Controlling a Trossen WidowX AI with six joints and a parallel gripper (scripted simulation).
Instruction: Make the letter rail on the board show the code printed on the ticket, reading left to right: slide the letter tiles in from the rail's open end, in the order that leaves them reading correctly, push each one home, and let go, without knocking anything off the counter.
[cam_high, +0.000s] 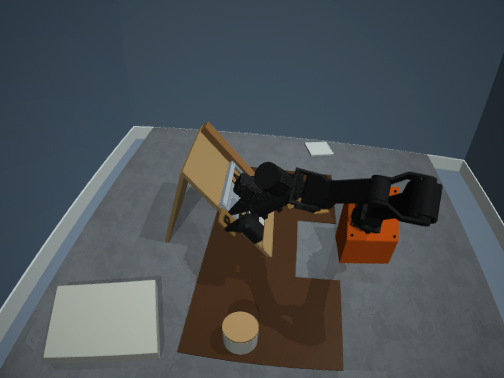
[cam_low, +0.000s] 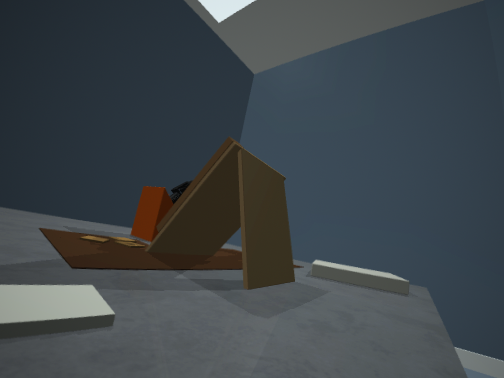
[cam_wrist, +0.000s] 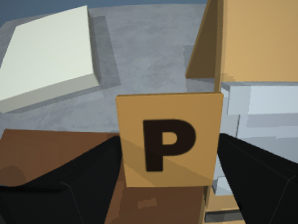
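My gripper (cam_high: 231, 220) (cam_wrist: 169, 142) is shut on a square wooden tile (cam_wrist: 134, 107) with a dark P, upright in the wrist view. The tile is held beside the near end of the pale grey letter rail (cam_high: 228, 189) (cam_wrist: 267, 102), just left of it in the wrist view. The rail is fixed to the tilted wooden board (cam_high: 207, 160) (cam_low: 200, 215) (cam_wrist: 260, 45). The arm hides much of the rail in the top view, and its letters cannot be read. Other flat tiles (cam_low: 95, 239) lie on the brown mat (cam_low: 75, 257) (cam_high: 215, 320). The ticket's print cannot be read.
A round container with a wooden top (cam_high: 240, 327) stands at the mat's near end. A large pale slab (cam_high: 105, 317) (cam_wrist: 50, 55) lies beside the mat. A smaller white slab (cam_high: 319, 148) lies at the back. The arm's orange base (cam_high: 369, 247) (cam_low: 150, 212) stands opposite the board.
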